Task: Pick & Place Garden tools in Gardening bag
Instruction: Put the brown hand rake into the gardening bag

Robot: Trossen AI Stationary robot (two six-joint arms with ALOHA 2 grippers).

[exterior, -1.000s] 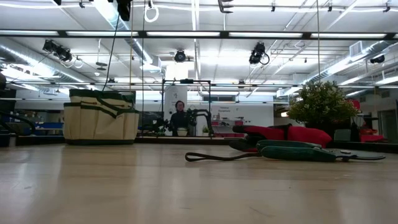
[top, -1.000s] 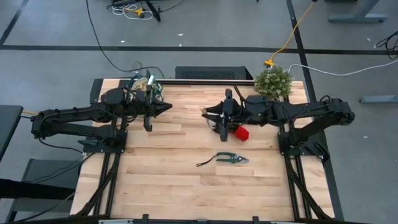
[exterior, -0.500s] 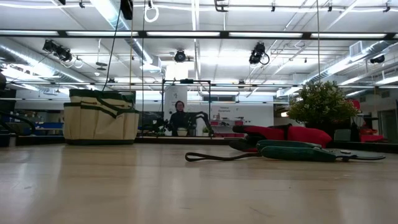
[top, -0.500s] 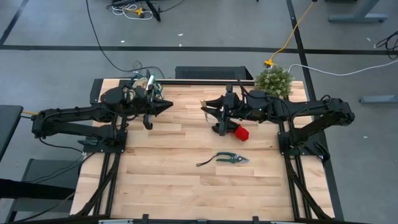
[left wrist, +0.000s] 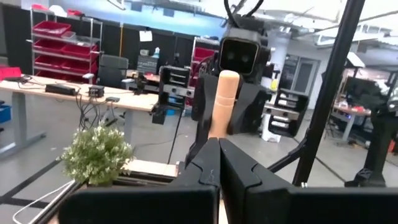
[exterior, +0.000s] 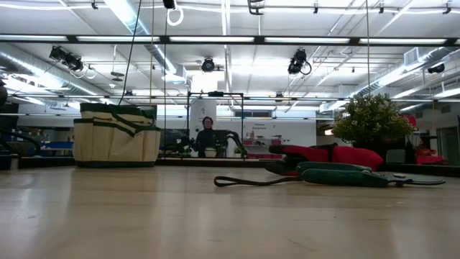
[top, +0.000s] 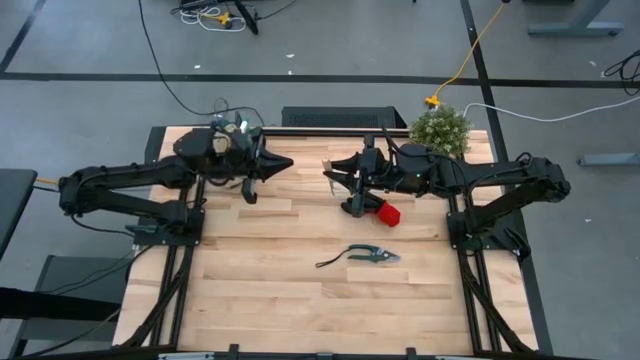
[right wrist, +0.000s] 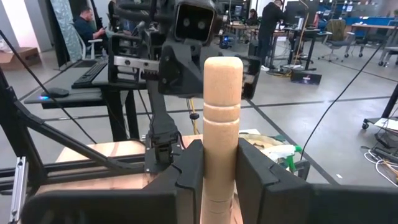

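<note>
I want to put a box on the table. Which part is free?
Free: the whole near strip of the table, below the pruning shears, and the board between bag and shears. Crowded: around the red glove and plant.

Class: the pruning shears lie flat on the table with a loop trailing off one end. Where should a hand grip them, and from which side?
Probably from straight above, across the middle of the pruning shears. They lie flat and alone on the table, and the thin loop gives little to pinch.
</note>
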